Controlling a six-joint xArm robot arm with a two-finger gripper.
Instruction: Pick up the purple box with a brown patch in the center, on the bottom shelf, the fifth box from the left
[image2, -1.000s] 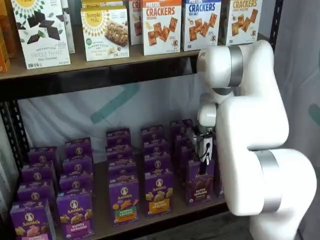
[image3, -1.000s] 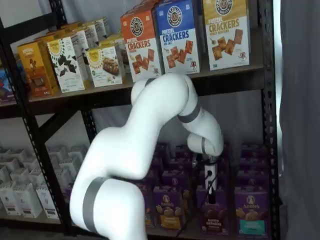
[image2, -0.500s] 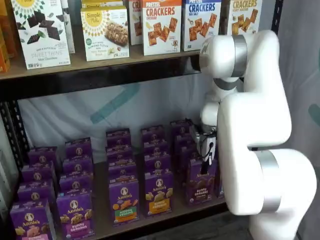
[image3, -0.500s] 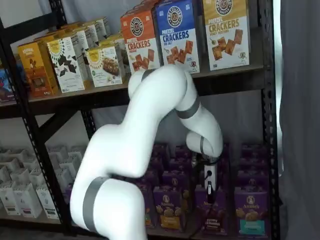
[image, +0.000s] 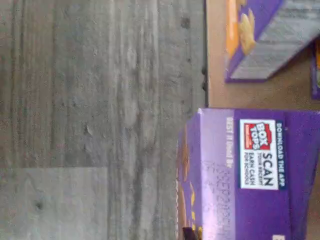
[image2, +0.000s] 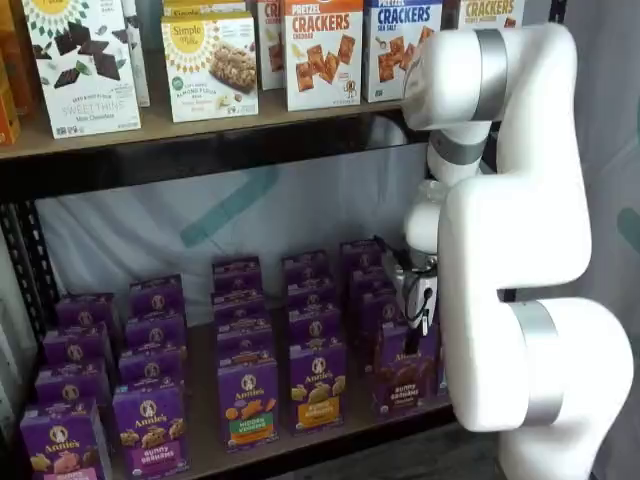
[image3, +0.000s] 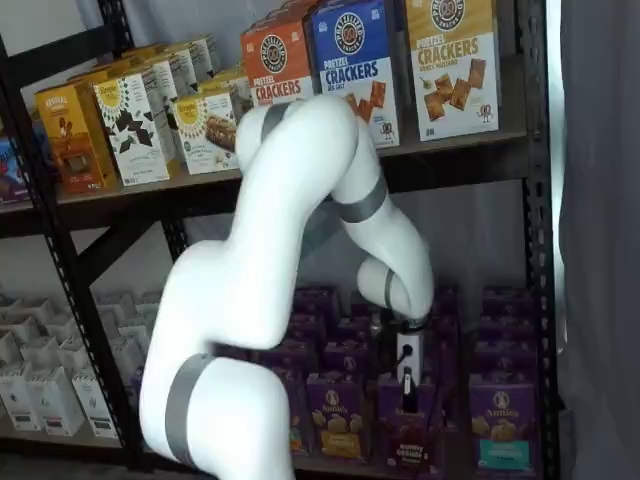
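Note:
The purple box (image2: 405, 378) with the dark brown grahams across its middle stands at the front right of the bottom shelf (image2: 203, 430). It also shows in a shelf view (image3: 405, 443). My gripper (image2: 418, 335) comes down onto its top and is shut on it; the black fingers also show in a shelf view (image3: 404, 395). In the wrist view the box's purple top (image: 250, 165) with a Box Tops label juts out past the shelf's front edge (image: 216, 75), over the grey floor (image: 100, 120).
Rows of similar purple cartons fill the bottom shelf, with a yellow-orange one (image2: 318, 385) just left of the held box and a teal one (image3: 500, 430) to its right. Cracker boxes (image2: 322, 50) stand on the upper board. The rack's black post (image3: 545, 300) is at the right.
The gripper has drawn the purple box forward, out of its row toward the shelf's front edge. The arm's upper joints have risen and swung back.

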